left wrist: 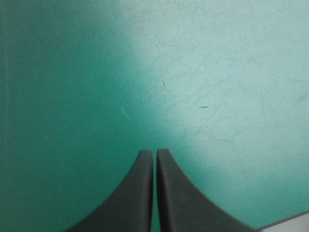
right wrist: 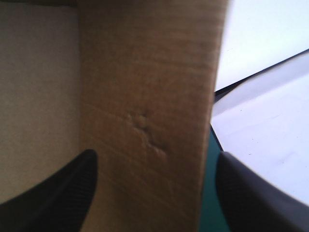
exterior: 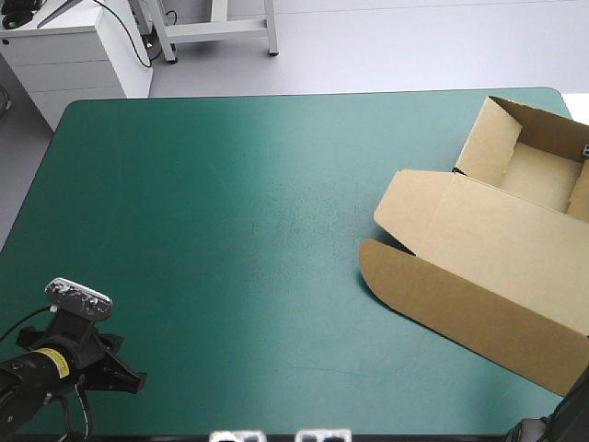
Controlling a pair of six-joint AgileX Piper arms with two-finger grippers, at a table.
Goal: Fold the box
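Brown board formed the box (exterior: 479, 249), an open tray with its lid flat, lying at 3 o'clock on the teal-green cover (exterior: 230, 230), the tray itself toward 1 o'clock. The left gripper (left wrist: 154, 153), fingers together on nothing, sat at 7 o'clock, well apart from the box. The right gripper (right wrist: 155, 157), at 2 o'clock, had its fingers apart, a wall of the box between them.
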